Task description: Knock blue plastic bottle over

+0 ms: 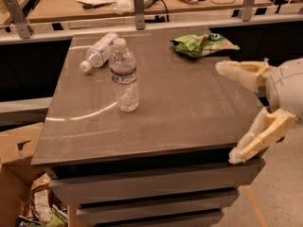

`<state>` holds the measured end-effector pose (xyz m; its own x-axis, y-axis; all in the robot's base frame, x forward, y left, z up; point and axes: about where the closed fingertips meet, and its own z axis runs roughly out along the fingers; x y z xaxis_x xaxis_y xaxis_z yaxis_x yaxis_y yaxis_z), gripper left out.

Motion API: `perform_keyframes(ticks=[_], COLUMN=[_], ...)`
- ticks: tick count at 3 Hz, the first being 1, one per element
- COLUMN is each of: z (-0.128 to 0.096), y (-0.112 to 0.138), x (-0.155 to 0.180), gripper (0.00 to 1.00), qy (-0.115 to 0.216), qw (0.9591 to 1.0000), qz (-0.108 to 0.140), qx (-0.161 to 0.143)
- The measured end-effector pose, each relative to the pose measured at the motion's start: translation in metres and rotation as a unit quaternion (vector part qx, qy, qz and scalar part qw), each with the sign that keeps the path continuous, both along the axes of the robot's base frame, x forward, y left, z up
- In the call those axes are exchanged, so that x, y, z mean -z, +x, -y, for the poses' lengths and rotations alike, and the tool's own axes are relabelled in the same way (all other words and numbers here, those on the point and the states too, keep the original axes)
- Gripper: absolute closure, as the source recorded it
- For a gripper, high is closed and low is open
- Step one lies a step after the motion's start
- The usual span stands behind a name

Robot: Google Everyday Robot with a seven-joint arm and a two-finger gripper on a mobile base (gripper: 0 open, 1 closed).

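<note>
Your blue plastic bottle [124, 74] stands upright on the counter [189, 117], left of the middle, with a white cap on top and a red-and-white band around its upper part. Just behind it, a second clear bottle [99, 51] lies on its side; you cannot tell whether the two touch. A green snack bag [201, 44] lies near the far right corner. Your gripper [227, 112] hangs at the counter's right edge, well apart from the bottle, its jaws spread wide and holding nothing. A cardboard box [14, 174] sits on the floor at lower left.
</note>
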<state>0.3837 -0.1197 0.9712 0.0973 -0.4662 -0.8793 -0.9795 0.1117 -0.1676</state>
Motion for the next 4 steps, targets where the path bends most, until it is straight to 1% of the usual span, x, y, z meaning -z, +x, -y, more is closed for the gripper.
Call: perform_keyframes(ticks=[1,2,3,4], z=[-0.006,-0.011,-0.036,-0.069], y=[-0.001,-0.004,-0.008,-0.014], x=[-0.013,-0.01,0.008,0.038], gripper=[0.0,0.0,0.0,0.18], qy=[0.017,0.015,0.041,0.078], qw=[0.9999,0.9998,0.9986,0.9952], qz=[0.0,-0.006,-0.019,-0.038], qx=[0.0,-0.011,-0.028,-0.046])
